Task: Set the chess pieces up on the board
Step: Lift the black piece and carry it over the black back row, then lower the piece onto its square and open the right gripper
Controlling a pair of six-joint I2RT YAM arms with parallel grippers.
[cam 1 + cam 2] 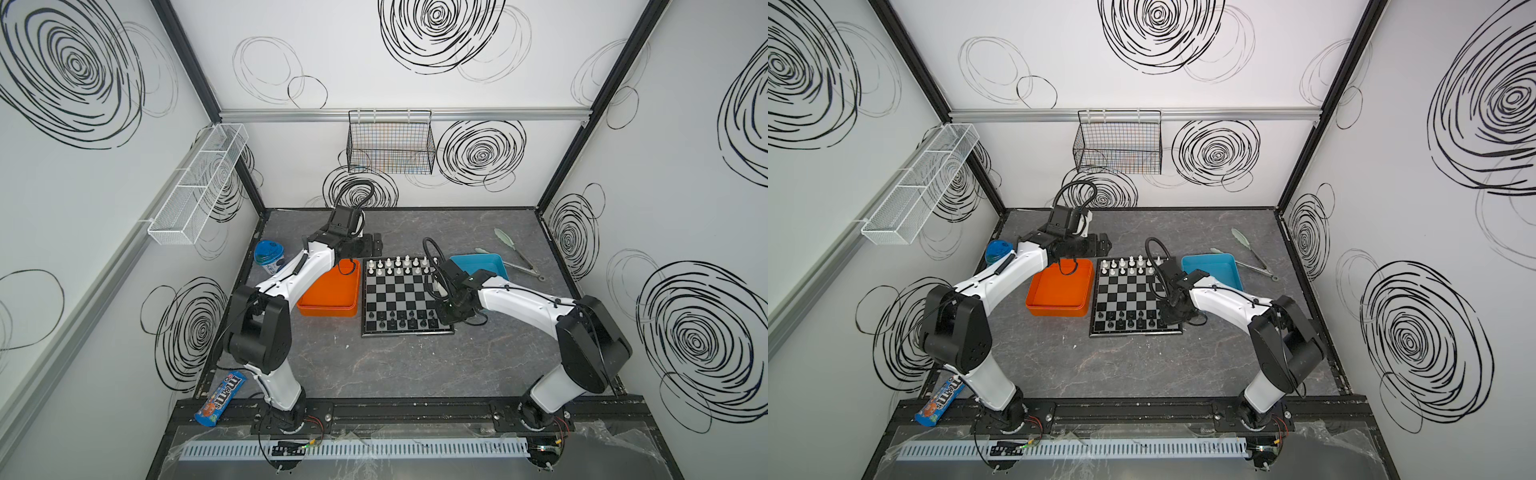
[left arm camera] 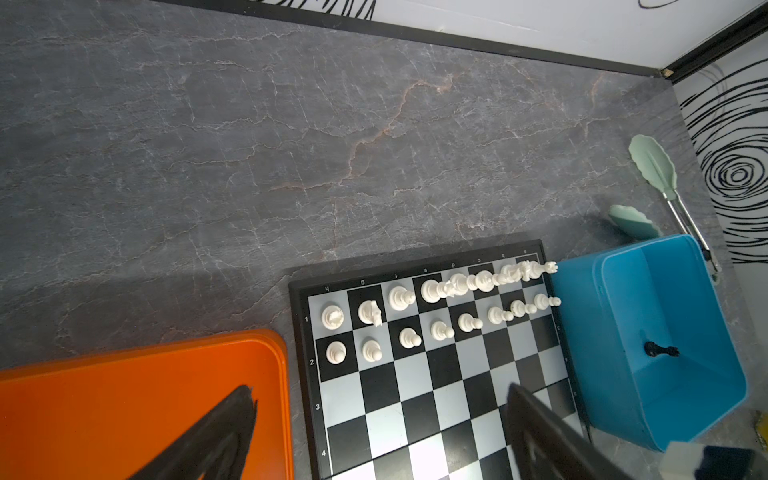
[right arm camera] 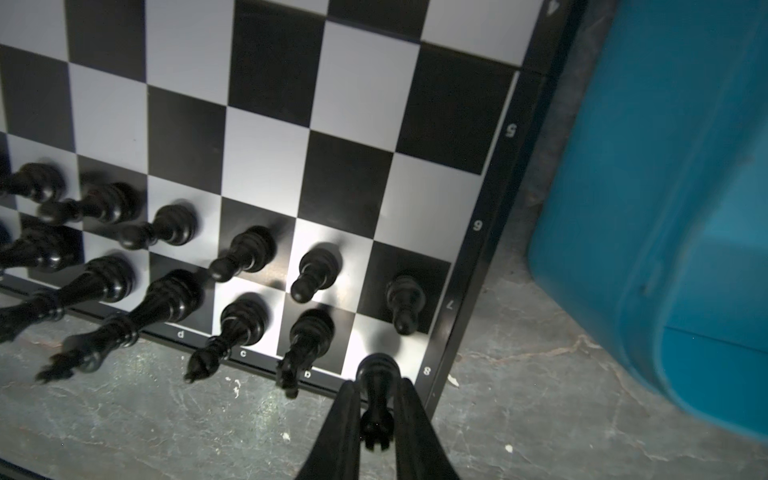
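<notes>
**Desk:** Grey marbled tabletop [image 1: 374, 365], nearest edge first. What's the picture?

**Field:** At the near corner of the board [image 1: 399, 291], the right gripper [image 3: 378, 384] is clamped on a black rook [image 3: 376, 419]. Its base is down on the corner square, hard by the frame.

**Desk:** Where's the trouble?

**Field:** Likely at the let-go. If a pad drags as the jaws part, the rook could tip or end up half off its square. A black knight [image 3: 307, 336] stands just beside it and a black pawn [image 3: 405, 299] on the next square inward. A skewed retreat could clip either.

**Desk:** Farther out?

**Field:** One black piece [image 2: 660, 349] sits low in the blue tray [image 2: 623, 291], near a wall. Fingers reaching for it may strike plastic first. Beyond, white chessmen [image 2: 457, 286] pack the two far ranks. Above that far edge, by the orange tray [image 1: 332, 291], the left gripper [image 1: 372, 245] hangs spread wide and empty. A careless sweep there would scatter white's line.
</notes>
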